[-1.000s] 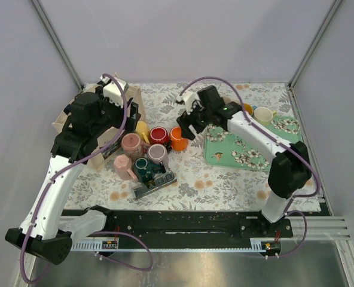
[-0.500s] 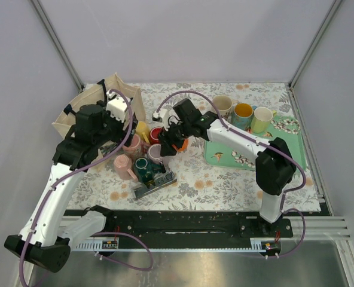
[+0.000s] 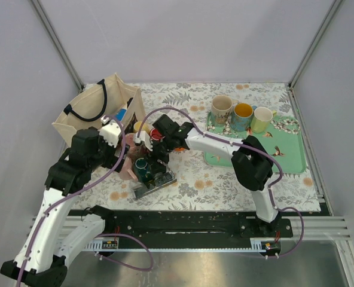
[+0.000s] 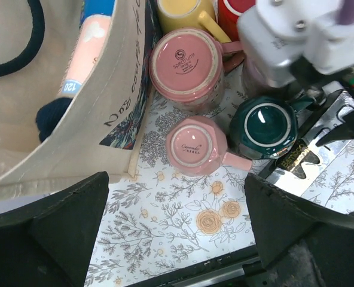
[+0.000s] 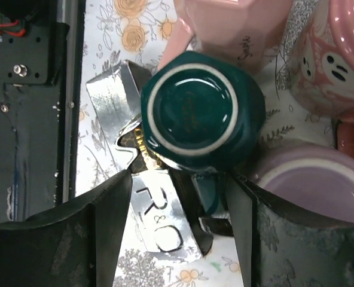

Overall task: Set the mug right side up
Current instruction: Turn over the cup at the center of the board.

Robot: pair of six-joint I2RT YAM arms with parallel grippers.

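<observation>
Right wrist view puts the upside-down green mug just ahead of your right gripper, base up on the flowered cloth, its handle pointing back between the parted jaws. That arm is nearer; your left gripper hangs wide open above a pink mug.

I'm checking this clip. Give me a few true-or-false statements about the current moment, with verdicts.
1. The dark green mug stands upside down. True.
2. The right gripper is shut on it. False: its fingers are spread and hold nothing.
3. Three mugs stand upright on the green tray. True.
4. The tote bag lies on the tray. False: it stands at the table's left side.
5. The larger pink mug stands mouth up. False: its base faces up.
</observation>
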